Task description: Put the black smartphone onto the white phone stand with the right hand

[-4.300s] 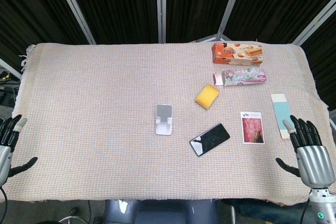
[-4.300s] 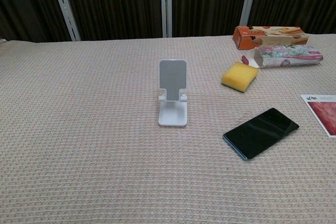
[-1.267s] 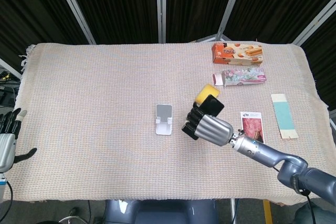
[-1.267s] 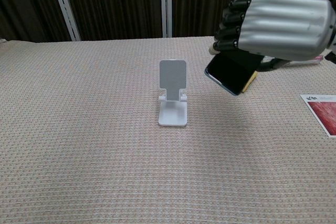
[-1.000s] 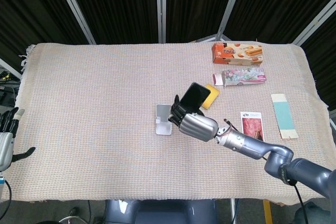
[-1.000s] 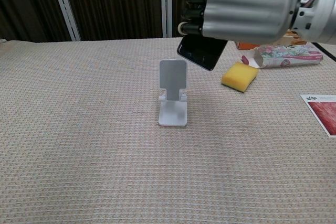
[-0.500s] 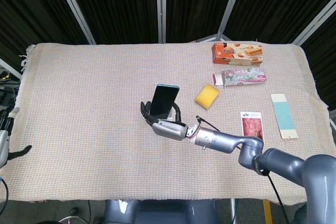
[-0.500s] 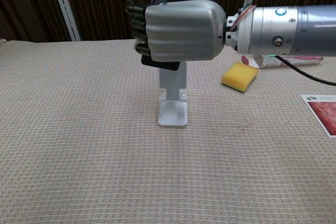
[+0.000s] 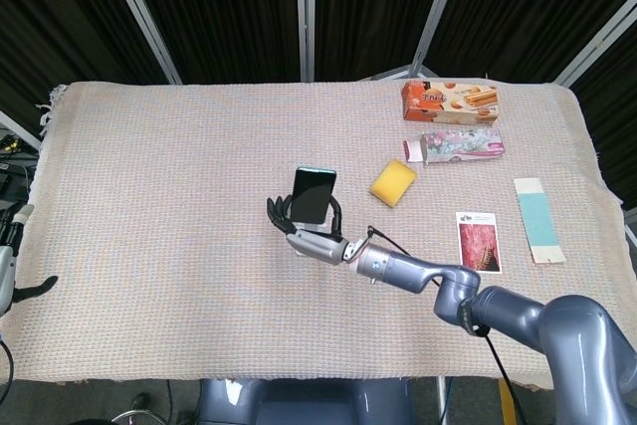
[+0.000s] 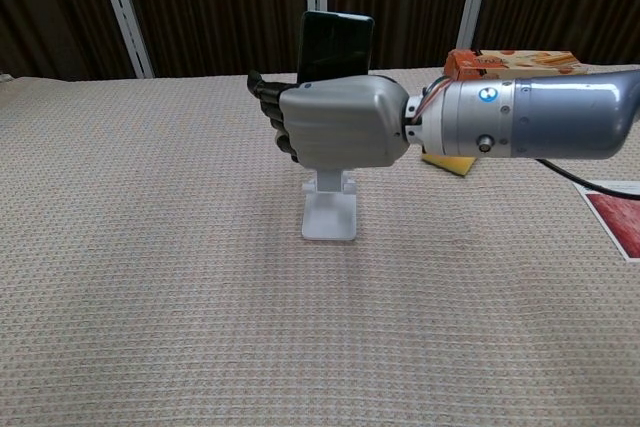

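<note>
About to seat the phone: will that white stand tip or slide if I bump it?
Probably. The stand looks thin, light and tall over a small base, so a nudge from the right hand may tip it. The woven cloth should limit sliding.

Our right robot hand (image 10: 335,125) has a smooth silver-grey metal back, moulded in rounded ridges, with black fingers (image 10: 268,99) at its front edge. Behind it sits a thick cylindrical wrist (image 10: 480,119) in brushed silver, carrying a small round blue mark and two small dark round fittings on its side. Thin red, white and black wires (image 10: 419,105) run across the joint between hand and wrist. A black cable (image 10: 570,173) hangs under the forearm. From the head view, our right arm (image 9: 518,320) is blue-grey with rounded, tube-like segments. Our left robot hand (image 9: 8,266) shows only at the frame's edge: pale silver with dark finger parts.
</note>
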`<state>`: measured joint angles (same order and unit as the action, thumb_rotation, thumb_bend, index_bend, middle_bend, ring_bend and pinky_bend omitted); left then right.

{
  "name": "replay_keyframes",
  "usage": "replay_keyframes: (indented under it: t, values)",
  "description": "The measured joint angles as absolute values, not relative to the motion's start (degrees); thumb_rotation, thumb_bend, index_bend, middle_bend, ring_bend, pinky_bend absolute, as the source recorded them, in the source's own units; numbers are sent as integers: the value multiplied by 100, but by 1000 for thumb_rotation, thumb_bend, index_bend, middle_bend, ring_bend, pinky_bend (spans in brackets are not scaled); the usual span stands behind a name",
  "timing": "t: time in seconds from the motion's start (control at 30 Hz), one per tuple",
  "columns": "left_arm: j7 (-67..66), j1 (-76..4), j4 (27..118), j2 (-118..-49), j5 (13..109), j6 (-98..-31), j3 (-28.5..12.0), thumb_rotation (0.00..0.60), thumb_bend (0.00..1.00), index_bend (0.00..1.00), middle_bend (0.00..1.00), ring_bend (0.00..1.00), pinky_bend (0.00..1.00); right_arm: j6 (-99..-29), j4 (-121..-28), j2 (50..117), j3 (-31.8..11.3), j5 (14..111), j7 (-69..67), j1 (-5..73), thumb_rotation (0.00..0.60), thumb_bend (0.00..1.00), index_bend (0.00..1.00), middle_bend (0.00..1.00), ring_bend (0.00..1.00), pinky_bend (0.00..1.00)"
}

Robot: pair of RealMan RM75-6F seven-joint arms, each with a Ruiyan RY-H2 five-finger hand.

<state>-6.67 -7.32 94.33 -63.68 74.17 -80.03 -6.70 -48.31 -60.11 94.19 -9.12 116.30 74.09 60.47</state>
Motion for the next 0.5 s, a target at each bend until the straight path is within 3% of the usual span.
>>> replay_keyframes:
  t: [0.5]
  values:
    - [-701,-758,9377,-6394,7328,-7947,-674,600,0,0,0,0,0,-4859,-5781,9654,-629,11568,7368,6059,600,224,421,452,248,187]
